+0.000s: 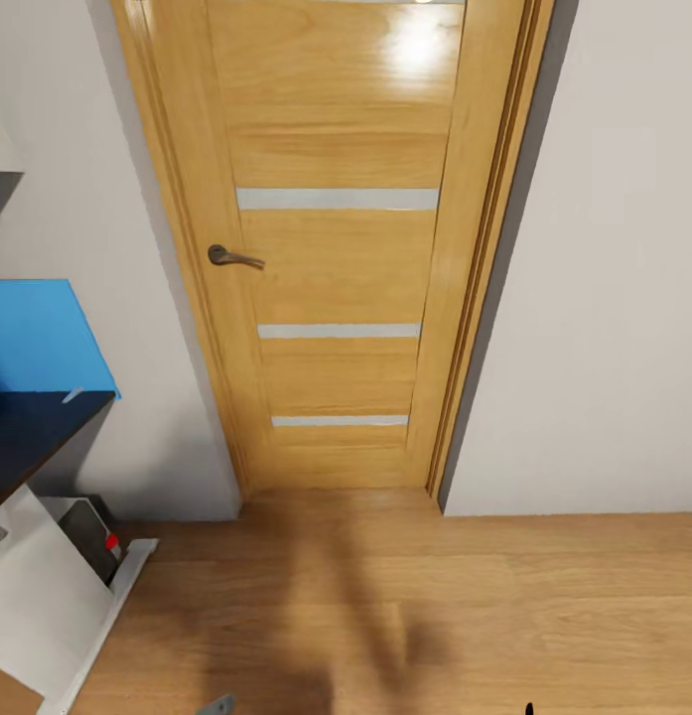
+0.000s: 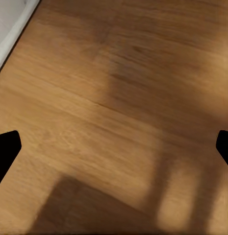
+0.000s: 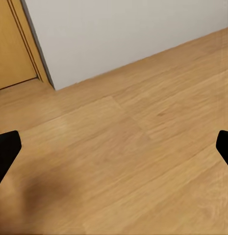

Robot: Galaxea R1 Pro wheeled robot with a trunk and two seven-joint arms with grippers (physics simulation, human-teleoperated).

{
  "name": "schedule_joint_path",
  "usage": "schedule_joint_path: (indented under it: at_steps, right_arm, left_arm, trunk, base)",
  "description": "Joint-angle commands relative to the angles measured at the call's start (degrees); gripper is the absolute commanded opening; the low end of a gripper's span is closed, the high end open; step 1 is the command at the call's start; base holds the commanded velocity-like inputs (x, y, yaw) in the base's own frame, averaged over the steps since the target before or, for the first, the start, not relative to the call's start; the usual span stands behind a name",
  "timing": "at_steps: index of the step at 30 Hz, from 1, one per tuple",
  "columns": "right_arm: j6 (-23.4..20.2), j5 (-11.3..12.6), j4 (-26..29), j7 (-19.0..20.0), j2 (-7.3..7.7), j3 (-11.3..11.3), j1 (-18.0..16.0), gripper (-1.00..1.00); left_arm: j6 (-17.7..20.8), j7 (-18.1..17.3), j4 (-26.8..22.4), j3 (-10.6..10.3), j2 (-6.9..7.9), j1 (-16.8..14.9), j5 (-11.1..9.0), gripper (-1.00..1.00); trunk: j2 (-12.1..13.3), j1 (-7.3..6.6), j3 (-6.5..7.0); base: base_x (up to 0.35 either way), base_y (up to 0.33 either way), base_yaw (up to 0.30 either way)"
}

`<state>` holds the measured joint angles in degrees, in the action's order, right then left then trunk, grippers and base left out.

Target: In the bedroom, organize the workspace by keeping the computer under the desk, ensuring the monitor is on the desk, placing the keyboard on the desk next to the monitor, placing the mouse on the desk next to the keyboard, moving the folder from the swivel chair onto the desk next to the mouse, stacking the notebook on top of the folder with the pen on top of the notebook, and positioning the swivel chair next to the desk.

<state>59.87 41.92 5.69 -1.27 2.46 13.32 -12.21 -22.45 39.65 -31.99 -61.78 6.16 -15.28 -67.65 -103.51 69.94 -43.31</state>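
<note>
At the left edge of the head view is a corner of the dark desk top [image 1: 28, 432] on white side panels. A flat blue sheet or panel [image 1: 33, 338] rests at its back; what it is cannot be told. Under the desk sits a grey box with a red mark [image 1: 95, 538], likely the computer. My left gripper [image 2: 114, 147] hangs over bare wood floor, its black fingertips [image 2: 7, 147] far apart, open and empty. My right gripper [image 3: 114, 147] is also open and empty above the floor near the wall.
A closed wooden door [image 1: 336, 248] with a metal handle [image 1: 231, 257] stands straight ahead between pale walls [image 1: 604, 298]. Wood floor [image 1: 405, 616] stretches in front of it. A white baseboard or desk foot [image 2: 11, 34] runs along the floor by the left gripper.
</note>
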Motion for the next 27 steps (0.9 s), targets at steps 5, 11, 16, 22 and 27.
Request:
schedule_joint_path:
  at_steps: [5, 11, 16, 22, 27]
  right_arm:
    - [0.13, 0.16, -0.05, -0.13, 0.02, 0.51, -0.01, 1.0]
    - [0.13, -3.37, -1.09, -0.19, 0.0, 0.57, -0.01, 1.0]
    - [0.13, -5.71, -1.57, -0.37, 0.0, 0.54, -0.01, 1.0]
    - [0.13, -6.07, -1.65, -0.44, 0.0, 0.48, -0.01, 1.0]
    - [0.13, -6.06, -1.65, -0.51, -0.04, 0.48, -0.01, 1.0]
  left_arm:
    - [-0.35, 0.4, -0.09, -0.48, 0.04, -0.1, -0.39, 1.0]
    - [-0.27, 0.37, -0.09, -0.5, 0.0, -0.1, -0.51, 1.0]
    - [-0.23, 0.34, -0.09, -0.48, -0.01, -0.1, -0.54, 1.0]
    - [-0.23, 0.27, -0.03, -0.45, -0.01, -0.1, -0.55, 1.0]
    - [-0.32, 0.51, -0.06, -0.45, -0.01, -0.1, -0.5, 1.0]
  trunk:
    - [0.78, -0.44, 0.2]
    - [3.18, -1.76, 1.16]
    - [5.19, -2.86, 1.96]
    - [7.59, -4.18, 2.98]
    - [9.2, -5.06, 3.75]
  base:
    - [0.003, -0.038, 0.271]
    - [0.0, -0.005, 0.272]
    - [0.0, 0.0, 0.274]
    - [0.0, 0.0, 0.277]
    - [0.0, 0.0, 0.28]
